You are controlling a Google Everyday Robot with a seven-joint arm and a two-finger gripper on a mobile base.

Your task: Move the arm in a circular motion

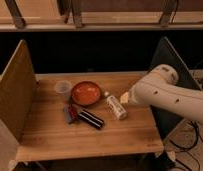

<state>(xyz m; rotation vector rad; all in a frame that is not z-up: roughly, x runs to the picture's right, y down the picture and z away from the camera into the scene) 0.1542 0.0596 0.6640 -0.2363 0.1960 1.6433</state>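
Note:
The arm [167, 97] is thick and cream-white with small dark dots. It reaches in from the right edge over the right side of the wooden table [55, 135], with a rounded elbow joint [164, 74] at its top. The gripper [124, 97] is at the arm's left end, mostly hidden behind the arm. Only a small pale part of it shows, just right of a white bottle [115, 107] that lies on the table.
An orange bowl [86, 93], a clear plastic cup [63, 90], a black can [90, 119] lying down and a small red and grey packet [71, 114] sit mid-table. Upright panels [15, 90] stand at the table's left and right sides. A dark shelf runs behind.

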